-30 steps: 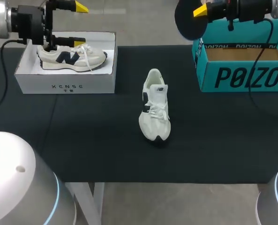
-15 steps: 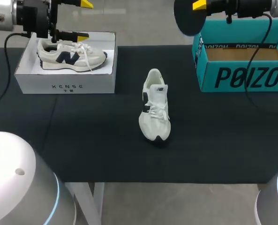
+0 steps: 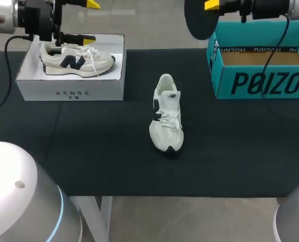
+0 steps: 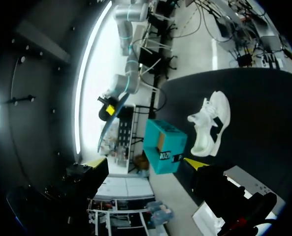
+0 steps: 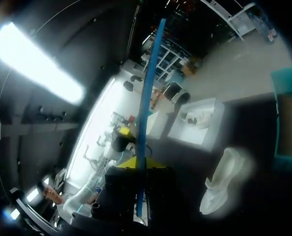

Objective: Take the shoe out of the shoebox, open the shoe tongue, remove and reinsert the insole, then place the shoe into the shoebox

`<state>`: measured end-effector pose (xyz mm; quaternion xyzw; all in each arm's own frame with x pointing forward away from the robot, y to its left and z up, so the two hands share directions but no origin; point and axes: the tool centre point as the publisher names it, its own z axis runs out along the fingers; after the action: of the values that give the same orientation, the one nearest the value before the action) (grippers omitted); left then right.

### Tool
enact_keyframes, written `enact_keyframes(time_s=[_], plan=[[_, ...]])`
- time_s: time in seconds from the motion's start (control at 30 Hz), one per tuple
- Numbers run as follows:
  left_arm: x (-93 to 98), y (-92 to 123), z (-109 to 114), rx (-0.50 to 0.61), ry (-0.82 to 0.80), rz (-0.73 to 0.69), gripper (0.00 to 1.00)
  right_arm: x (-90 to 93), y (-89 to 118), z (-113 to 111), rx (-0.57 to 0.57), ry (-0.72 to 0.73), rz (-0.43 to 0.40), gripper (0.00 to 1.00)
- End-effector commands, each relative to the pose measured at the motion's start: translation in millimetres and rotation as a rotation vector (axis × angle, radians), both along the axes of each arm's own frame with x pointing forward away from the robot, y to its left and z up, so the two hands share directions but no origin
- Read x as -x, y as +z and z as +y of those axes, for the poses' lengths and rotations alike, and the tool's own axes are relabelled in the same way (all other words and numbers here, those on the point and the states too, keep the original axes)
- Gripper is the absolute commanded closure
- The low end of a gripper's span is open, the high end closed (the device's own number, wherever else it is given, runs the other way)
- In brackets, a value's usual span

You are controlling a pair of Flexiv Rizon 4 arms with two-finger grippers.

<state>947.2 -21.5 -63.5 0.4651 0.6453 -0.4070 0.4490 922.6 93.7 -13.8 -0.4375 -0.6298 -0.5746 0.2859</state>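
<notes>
a black-topped table (image 3: 104, 161) stands on white legs (image 3: 95, 214) over a plain grey floor (image 3: 189, 222).

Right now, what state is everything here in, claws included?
White shoebox: open, holding a sneaker on its side.
Teal shoebox: open, nothing visible inside.
Middle sneaker: upright on the table.
Insole: out, in the right claw.
Right claw: shut on the insole.
Left claw: open, above the white shoebox.
</notes>
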Motion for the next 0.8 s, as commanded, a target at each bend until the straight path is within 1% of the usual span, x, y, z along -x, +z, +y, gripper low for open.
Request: enact_keyframes(time_s=[0.03, 0.17, 0.2, 0.23, 0.27, 0.3, 0.37, 0.4, 0.43, 0.47, 0.5, 0.57, 0.67, 0.77, 0.8], plan=[[-0.9, 0, 0, -0.004, -0.002, 0.0, 0.0, -7.5, 2, 1, 0.012, 0.023, 0.006, 1.0], [-0.9, 0, 0, -0.004, -0.002, 0.0, 0.0, -7.5, 2, 1, 0.012, 0.023, 0.006, 1.0], [-0.9, 0, 0, -0.004, -0.002, 0.0, 0.0, -9.9, -4, 0, 0.084, -0.021, -0.041, 1.0], [-0.9, 0, 0, -0.004, -0.002, 0.0, 0.0, -12.0, -7, 1, 0.11, -0.045, -0.089, 1.0], [-0.9, 0, 0, -0.004, -0.002, 0.0, 0.0, -15.6, -12, 3, 0.126, -0.062, -0.142, 1.0], [-0.9, 0, 0, -0.004, -0.002, 0.0, 0.0, -20.0, -18, 5, 0.12, -0.076, -0.174, 1.0], [-0.9, 0, 0, -0.004, -0.002, 0.0, 0.0, -29.4, -29, 12, 0.156, -0.073, -0.264, 1.0], [-0.9, 0, 0, -0.004, -0.002, 0.0, 0.0, -35.8, -35, 14, 0.132, -0.071, -0.274, 1.0], [-0.9, 0, 0, -0.004, -0.002, 0.0, 0.0, -38.6, -38, 15, 0.134, -0.071, -0.276, 1.0], [-0.9, 0, 0, -0.004, -0.002, 0.0, 0.0, -45.2, -41, 16, 0.147, -0.064, -0.283, 1.0], [-0.9, 0, 0, -0.004, -0.002, 0.0, 0.0, -47.7, -43, 18, 0.175, -0.045, -0.307, 1.0], [-0.9, 0, 0, -0.004, -0.002, 0.0, 0.0, -51.4, -50, 20, 0.208, -0.016, -0.321, 1.0], [-0.9, 0, 0, -0.004, -0.002, 0.0, 0.0, -54.2, -65, 20, 0.211, 0.01, -0.313, 1.0], [-0.9, 0, 0, -0.004, -0.002, 0.0, 0.0, -53.5, -86, 22, 0.232, 0.031, -0.311, 1.0], [-0.9, 0, 0, -0.004, -0.002, 0.0, 0.0, -53.1, -100, 24, 0.236, 0.038, -0.307, 1.0]])
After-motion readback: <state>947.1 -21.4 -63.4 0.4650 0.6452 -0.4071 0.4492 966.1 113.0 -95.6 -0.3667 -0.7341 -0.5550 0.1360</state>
